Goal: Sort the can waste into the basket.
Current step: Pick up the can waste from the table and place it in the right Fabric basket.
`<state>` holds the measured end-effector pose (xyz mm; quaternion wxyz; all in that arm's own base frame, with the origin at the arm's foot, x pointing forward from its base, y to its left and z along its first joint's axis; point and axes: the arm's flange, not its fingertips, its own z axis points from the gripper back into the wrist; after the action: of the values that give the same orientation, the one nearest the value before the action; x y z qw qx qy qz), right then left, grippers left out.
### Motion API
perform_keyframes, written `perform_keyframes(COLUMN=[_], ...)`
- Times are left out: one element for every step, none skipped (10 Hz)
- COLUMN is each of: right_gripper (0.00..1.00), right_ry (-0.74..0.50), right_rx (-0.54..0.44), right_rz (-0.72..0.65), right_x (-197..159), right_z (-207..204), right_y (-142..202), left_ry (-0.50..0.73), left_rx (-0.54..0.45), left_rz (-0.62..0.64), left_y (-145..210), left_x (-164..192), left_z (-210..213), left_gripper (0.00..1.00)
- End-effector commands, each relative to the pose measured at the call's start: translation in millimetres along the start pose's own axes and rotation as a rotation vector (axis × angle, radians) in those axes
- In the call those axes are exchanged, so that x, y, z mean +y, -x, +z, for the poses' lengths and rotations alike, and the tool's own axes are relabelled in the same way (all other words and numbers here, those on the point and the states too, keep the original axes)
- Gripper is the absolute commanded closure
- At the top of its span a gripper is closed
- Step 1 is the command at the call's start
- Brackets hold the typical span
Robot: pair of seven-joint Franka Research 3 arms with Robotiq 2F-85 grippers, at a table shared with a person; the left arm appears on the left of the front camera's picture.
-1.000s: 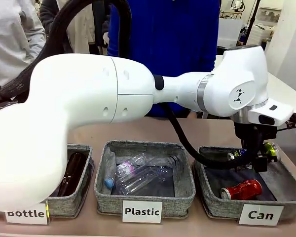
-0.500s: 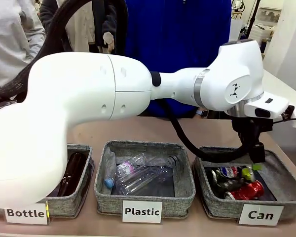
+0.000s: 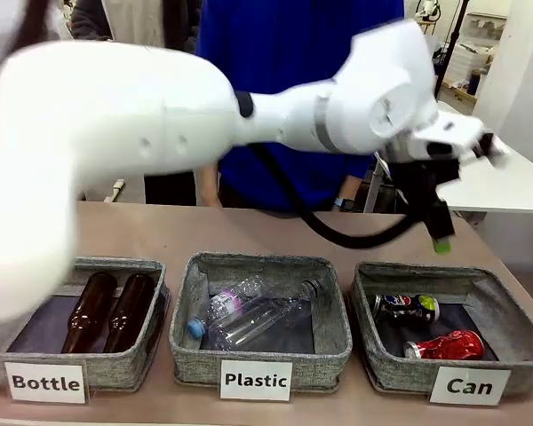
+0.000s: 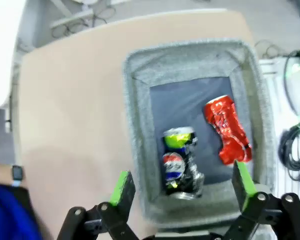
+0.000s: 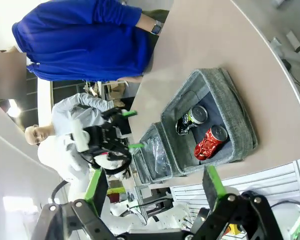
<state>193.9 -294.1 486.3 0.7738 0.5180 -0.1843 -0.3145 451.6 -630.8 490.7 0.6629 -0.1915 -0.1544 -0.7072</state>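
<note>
The grey fabric basket [image 3: 362, 293] with the "Can" label stands at the right end of the row. In it lie a crushed blue-and-green can [image 3: 407, 308] and a crushed red can [image 3: 444, 344]. My left gripper [image 3: 437, 232] hangs well above the basket, reaching across from the left. The left wrist view looks straight down on the basket [image 4: 137, 130], where the blue-and-green can [image 4: 180, 160] and the red can [image 4: 228, 131] lie side by side; my left gripper [image 4: 182, 182] is open and empty. From farther off, my right gripper [image 5: 152, 184] is open, facing the basket [image 5: 230, 107].
A "Plastic" basket [image 3: 188, 306] holding clear bottles stands in the middle, and a "Bottle" basket [image 3: 156, 275] with two brown bottles at the left. A person in blue [image 3: 302, 89] stands at the far side. Bare tabletop [image 3: 249, 231] lies behind the baskets.
The left gripper let go of the blue-and-green can, which now lies in the "Can" basket beside the red one. The arm has risen high above the basket.
</note>
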Motion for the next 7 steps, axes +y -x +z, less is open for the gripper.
perform_keyframes(right_gripper=[0.0,0.0,0.0,0.0,0.0,0.0,0.0], right_ry=[0.014,0.019,-0.014,0.004,0.035,0.019,0.017], right_rx=[0.093,0.12,0.232,0.29,0.351,0.454,0.523], right_rz=[0.036,0.066,0.109,0.155,0.197,0.203,0.227], right_x=[16,25,42,51,57,60,57], right_z=[-57,-83,-128,-160,-197,-232,-269], right_y=[3,7,19,31,50,76,108], left_ry=[0.007,-0.019,-0.021,-0.024,-0.045,-0.058,-0.074], left_rx=[-0.084,-0.099,-0.142,-0.174,-0.176,-0.165,-0.197], left_rz=[0.097,0.13,0.184,0.248,0.332,0.444,0.543], left_y=[97,125,171,216,260,307,357], left_x=[-24,-30,-48,-64,-76,-82,-91], left_z=[83,108,138,158,182,206,229], left_gripper=[0.0,0.0,0.0,0.0,0.0,0.0,0.0])
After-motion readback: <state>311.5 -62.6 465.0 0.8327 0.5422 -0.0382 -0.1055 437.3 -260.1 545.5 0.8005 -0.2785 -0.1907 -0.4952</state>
